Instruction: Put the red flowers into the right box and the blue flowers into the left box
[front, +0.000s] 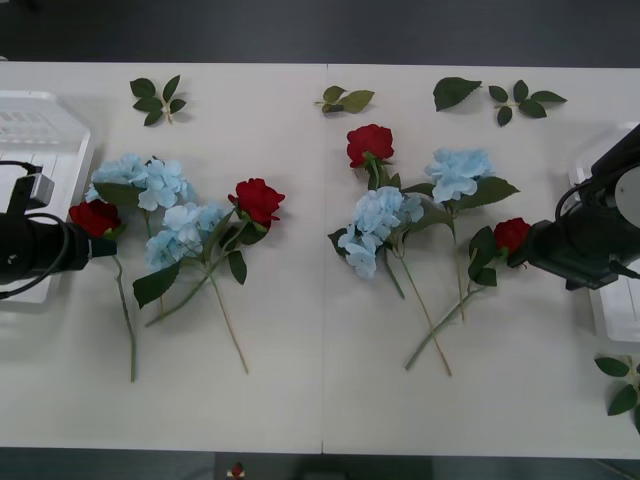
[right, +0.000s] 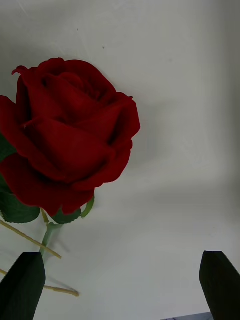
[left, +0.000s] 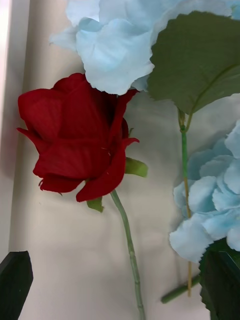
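Roses and blue flowers (front: 170, 205) lie scattered on the tabletop (front: 300, 390). Left gripper (front: 100, 245), jaws wide, hovers beside the leftmost red rose (front: 94, 217); right gripper (front: 528, 250), jaws wide, faces another rose (front: 511, 234) near the right box (front: 615, 310).

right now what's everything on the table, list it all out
red flowers: four, deep red; two on the table's left half, two on the right half, all lying flat
blue flowers: four pale blue clusters; two left of centre, two right of centre, stems tangled with the roses
left box: one, white, far left edge
right box: one, white, far right edge, partly behind the arm
leaf sprigs: loose green ones along the far side and near right corner
table: one, white
left pincer: black, open, over the leftmost rose
right pincer: black, open, over the rightmost rose
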